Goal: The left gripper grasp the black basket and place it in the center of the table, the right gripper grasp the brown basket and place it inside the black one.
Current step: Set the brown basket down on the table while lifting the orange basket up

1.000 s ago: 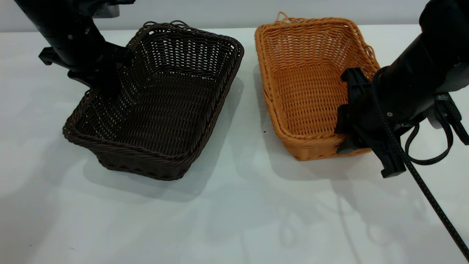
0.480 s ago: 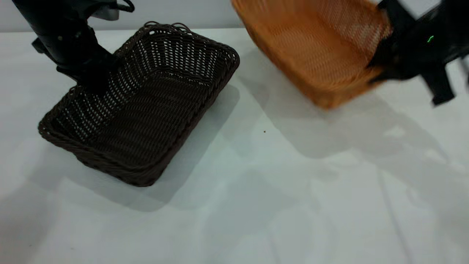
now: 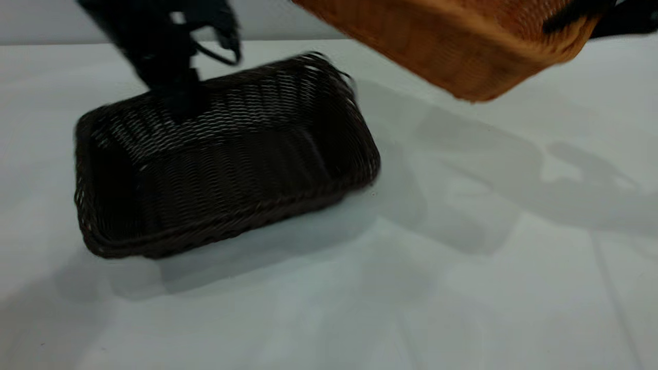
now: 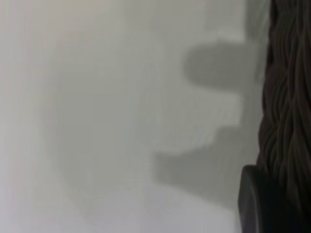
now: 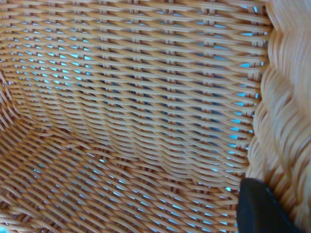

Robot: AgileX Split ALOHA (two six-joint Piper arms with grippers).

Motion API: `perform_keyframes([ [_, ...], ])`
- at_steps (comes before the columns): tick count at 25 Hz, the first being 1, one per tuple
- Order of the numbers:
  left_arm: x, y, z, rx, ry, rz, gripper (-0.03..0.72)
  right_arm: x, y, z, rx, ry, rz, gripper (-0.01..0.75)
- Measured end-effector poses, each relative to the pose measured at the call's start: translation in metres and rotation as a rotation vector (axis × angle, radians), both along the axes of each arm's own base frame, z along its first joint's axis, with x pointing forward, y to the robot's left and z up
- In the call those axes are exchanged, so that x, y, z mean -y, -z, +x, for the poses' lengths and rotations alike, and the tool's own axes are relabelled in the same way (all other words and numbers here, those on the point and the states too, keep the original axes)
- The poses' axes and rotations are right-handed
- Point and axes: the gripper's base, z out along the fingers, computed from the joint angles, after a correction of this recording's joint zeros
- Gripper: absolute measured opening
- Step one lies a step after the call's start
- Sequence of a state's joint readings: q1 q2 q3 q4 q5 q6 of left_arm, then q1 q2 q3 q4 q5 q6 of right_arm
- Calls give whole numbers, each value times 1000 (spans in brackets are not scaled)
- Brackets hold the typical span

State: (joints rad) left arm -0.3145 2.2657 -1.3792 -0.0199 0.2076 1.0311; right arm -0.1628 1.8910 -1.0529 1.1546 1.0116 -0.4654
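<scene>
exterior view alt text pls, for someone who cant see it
A black basket sits on the white table, left of centre, with the left hand gripping its far rim. A brown basket hangs tilted in the air at upper right, clear of the table, held at its right edge by the right hand.

the black basket (image 3: 226, 164) is a rectangular, very dark woven wicker tray with flared sides and a braided rim. it sits left of the middle of the white tabletop (image 3: 462, 288), its long side running roughly across the exterior view, its opening upward, its far rim somewhat raised. the brown basket (image 3: 452, 46) is an orange-tan woven tray of the same shape. it hangs tilted in the air at the upper right, clear of the tabletop and apart from the black basket, casting a shadow below.
</scene>
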Motion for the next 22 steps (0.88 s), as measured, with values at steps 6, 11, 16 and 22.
perform_keyframes([
  [6, 39, 13, -5, 122, 236, 41, 74, 7, -25, 18, 87, -22, 10, 62],
  [11, 58, 14, -11, 152, 302, 45, 74, 7, -28, 19, 97, -29, 8, 62],
  [16, 70, 14, -16, 168, 340, 44, 75, 9, -28, 20, 101, -24, 2, 62],
  [22, 71, 14, -16, 173, 342, 42, 124, 32, -29, 20, 107, 41, -1, 62],
])
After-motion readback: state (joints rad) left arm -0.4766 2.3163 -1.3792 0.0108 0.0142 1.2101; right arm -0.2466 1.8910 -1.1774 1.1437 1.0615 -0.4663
